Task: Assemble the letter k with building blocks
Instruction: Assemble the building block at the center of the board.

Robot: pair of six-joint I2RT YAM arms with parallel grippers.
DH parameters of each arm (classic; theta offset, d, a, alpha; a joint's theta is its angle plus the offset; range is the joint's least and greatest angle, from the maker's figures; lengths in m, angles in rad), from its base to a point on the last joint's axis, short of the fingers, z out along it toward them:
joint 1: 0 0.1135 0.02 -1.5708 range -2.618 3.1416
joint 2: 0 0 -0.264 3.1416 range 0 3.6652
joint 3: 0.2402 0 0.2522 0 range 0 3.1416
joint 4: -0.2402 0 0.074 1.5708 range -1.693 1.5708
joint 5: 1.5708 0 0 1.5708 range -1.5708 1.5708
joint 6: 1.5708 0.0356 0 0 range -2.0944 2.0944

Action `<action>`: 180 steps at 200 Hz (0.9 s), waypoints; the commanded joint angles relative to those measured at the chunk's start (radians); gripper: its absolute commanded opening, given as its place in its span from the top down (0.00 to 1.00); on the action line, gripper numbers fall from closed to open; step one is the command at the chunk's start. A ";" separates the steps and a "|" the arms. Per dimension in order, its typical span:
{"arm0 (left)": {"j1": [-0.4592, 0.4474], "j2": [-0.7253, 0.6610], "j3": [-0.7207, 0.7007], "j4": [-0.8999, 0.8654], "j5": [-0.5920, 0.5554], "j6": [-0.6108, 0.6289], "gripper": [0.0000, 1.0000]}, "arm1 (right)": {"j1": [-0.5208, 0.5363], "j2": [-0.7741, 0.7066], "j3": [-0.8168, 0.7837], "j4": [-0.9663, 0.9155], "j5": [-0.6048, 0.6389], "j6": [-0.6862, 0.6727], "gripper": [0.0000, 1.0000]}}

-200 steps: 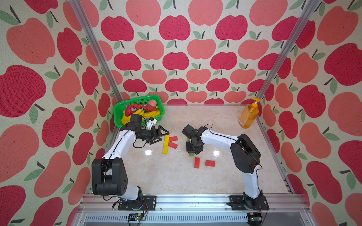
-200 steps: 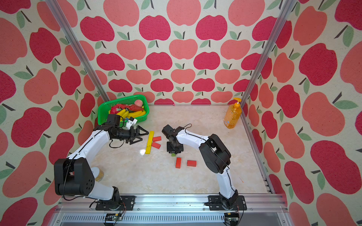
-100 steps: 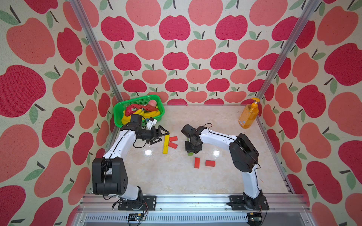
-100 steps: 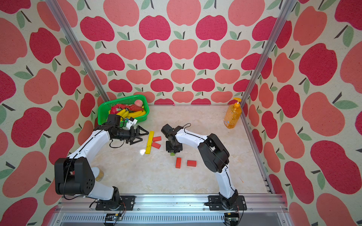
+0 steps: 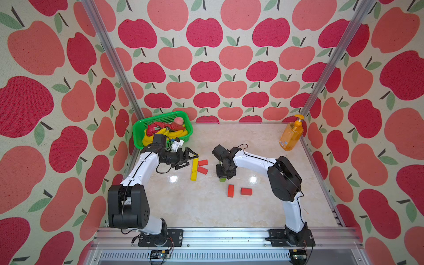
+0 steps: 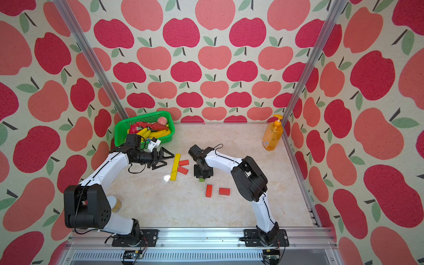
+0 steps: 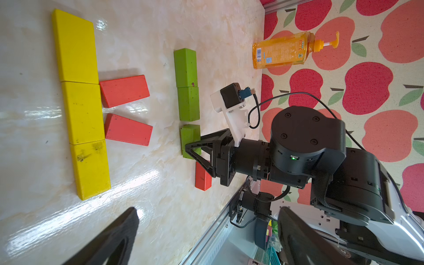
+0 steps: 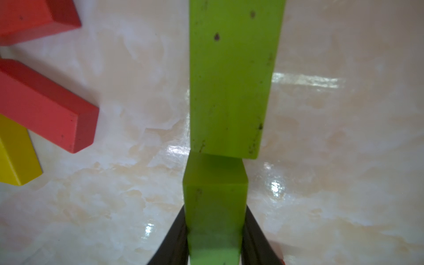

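As right arm [image 5: 252, 158] arches, jaws clamp brick [image 8: 215, 206]

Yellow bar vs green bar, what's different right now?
The yellow bar has three bricks laid free; green bar has two, its third brick clamped in the right gripper. Two red bricks fan off the yellow bar; green bar has none. Both straight, end to end.

ylw K [image 7: 82, 112] flat, grn bar [image 7: 188, 103] beside
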 commanded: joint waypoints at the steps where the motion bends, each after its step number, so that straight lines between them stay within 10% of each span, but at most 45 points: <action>1: 0.007 0.012 -0.014 0.011 0.008 0.004 0.02 | -0.008 0.032 0.021 -0.030 0.008 0.004 0.65; 180: 0.007 0.011 -0.016 0.014 0.013 0.002 0.02 | -0.011 0.033 0.029 -0.037 0.029 0.005 0.64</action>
